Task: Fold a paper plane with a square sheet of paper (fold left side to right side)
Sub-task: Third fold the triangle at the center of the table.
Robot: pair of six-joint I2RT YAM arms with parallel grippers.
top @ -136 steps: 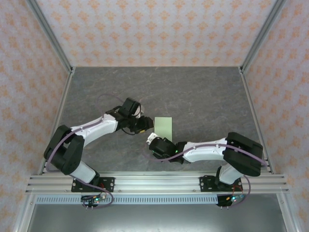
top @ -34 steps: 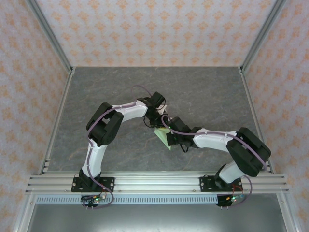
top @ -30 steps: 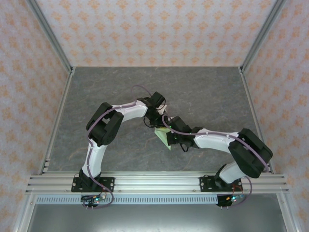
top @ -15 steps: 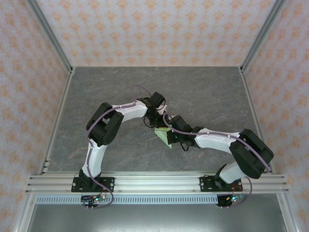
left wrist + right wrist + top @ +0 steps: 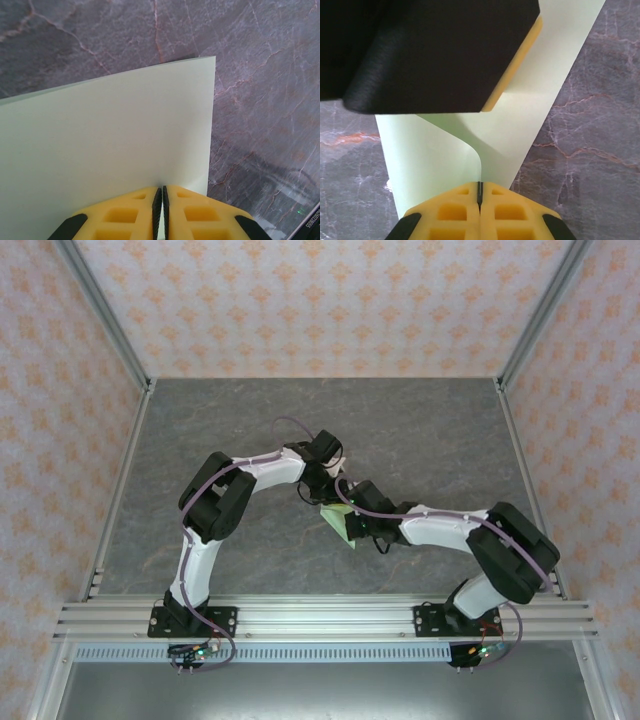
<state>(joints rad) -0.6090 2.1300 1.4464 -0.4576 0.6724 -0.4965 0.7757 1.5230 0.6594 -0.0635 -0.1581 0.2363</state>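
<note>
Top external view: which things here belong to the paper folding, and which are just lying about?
In the job: square sheet of paper; left gripper, nearly shut, pressing on top of it; right gripper, shut on its edge.
Just surroundings: table; patterned walls; aluminium rail.

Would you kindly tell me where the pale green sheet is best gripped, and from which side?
Pinch a free edge, coming in edge-on: the sheet is thin and partly lifted off the table. The left gripper is pressing on the sheet's face near a corner, the right gripper is shut on a curled edge.
</note>
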